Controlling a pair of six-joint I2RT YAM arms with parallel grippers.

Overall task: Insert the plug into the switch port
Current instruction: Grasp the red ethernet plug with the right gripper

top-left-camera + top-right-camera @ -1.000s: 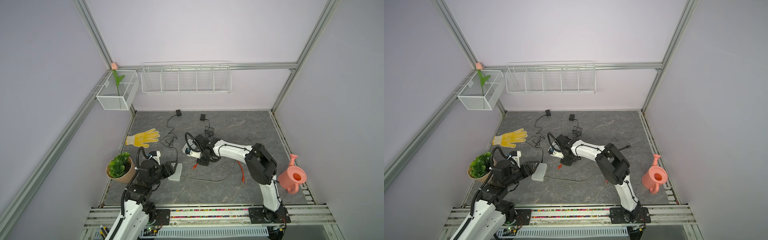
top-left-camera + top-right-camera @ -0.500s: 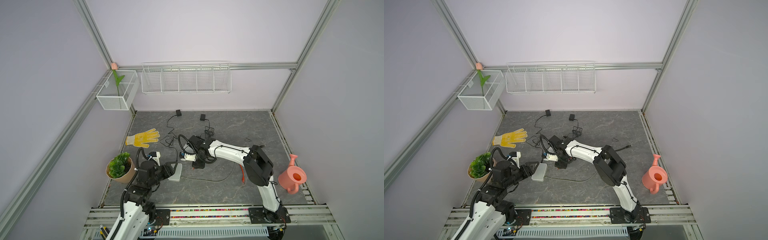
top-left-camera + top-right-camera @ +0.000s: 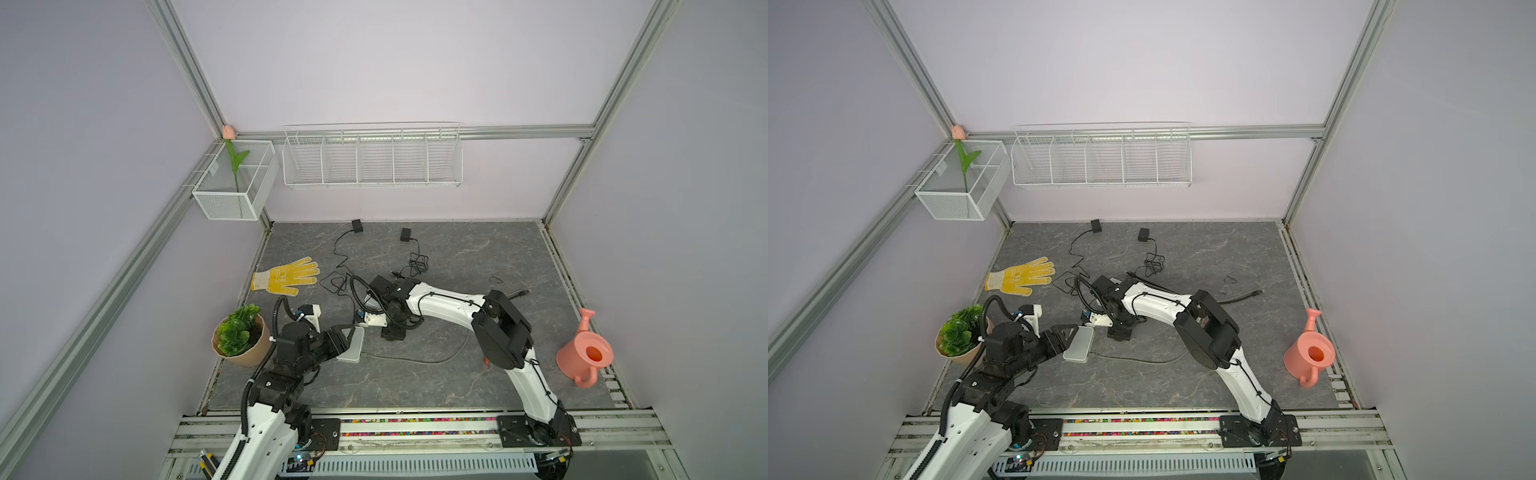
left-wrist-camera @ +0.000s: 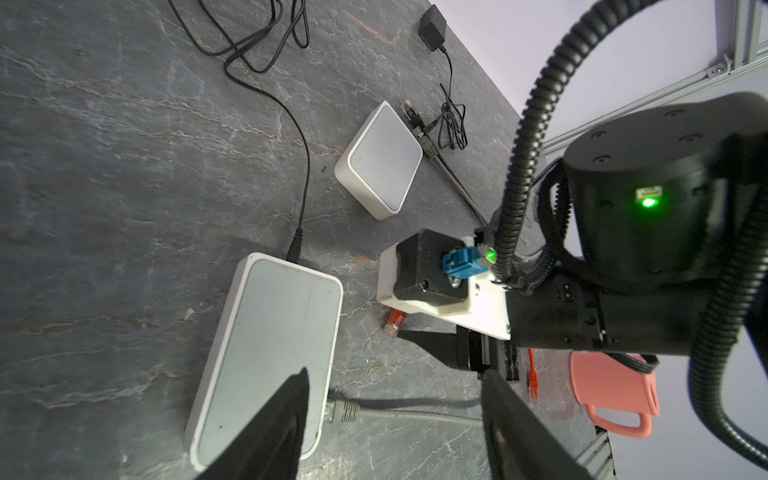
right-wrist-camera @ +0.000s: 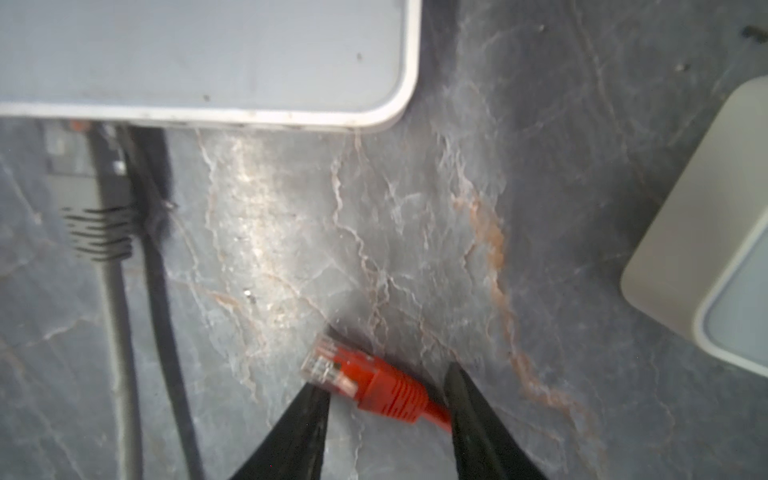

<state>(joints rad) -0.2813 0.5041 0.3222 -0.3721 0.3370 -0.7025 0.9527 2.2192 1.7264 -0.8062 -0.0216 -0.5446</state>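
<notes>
While the left claw (image 4: 397, 372) gapes over the switch (image 4: 270, 345), the right claw (image 5: 386, 380), unclamped, straddles the plug (image 5: 368, 382) beside it.

Orange-red plug (image 5: 374, 390) w/ clear tip; white switch (image 4: 266, 353), grey top; dk grey table (image 3: 457, 374), pale veins; yellow dotted glove (image 3: 286, 277); pink watering can (image 3: 582, 357).

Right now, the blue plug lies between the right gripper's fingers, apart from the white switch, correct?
No: the plug is red, not blue, per the right wrist view. It does lie between the right gripper's fingers, apart from the white switch.
</notes>
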